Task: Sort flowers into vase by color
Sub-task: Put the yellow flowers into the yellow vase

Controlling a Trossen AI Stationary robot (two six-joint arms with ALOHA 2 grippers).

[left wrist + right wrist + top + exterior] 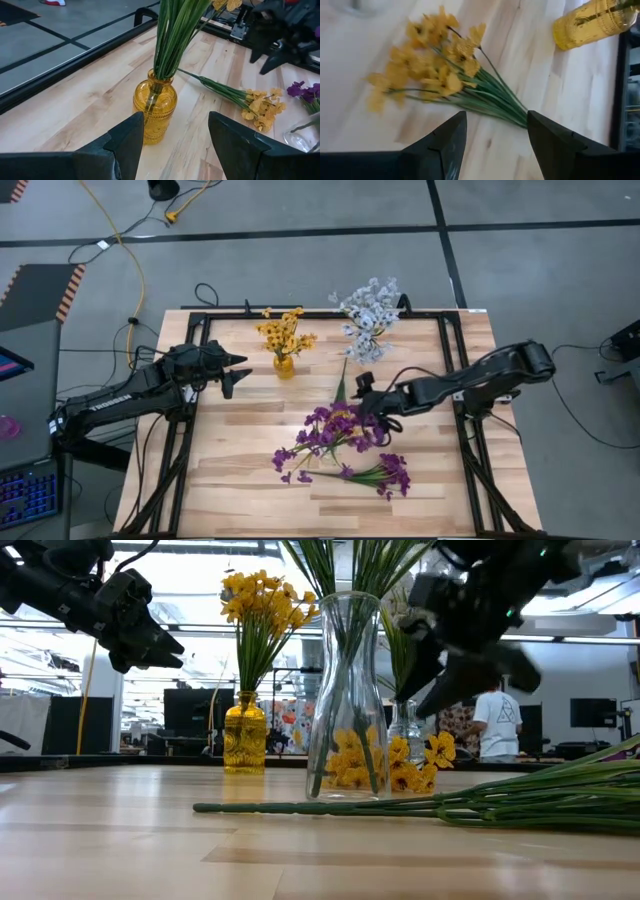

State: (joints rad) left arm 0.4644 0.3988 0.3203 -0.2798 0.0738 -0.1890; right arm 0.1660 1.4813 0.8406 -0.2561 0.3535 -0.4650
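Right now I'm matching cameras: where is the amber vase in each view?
High: amber vase, left of centre.
Low: amber vase, left of centre.
Left wrist: amber vase, close ahead.
Right wrist: amber vase, beyond the lying yellow sprig.
Shared landmark: that sprig.

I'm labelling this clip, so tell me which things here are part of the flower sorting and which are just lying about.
Part of the job:
yellow vase with yellow flowers
white flowers
clear vase with purple flowers
loose yellow sprig
loose purple sprig

Lying about:
yellow cable on the floor
keyboard
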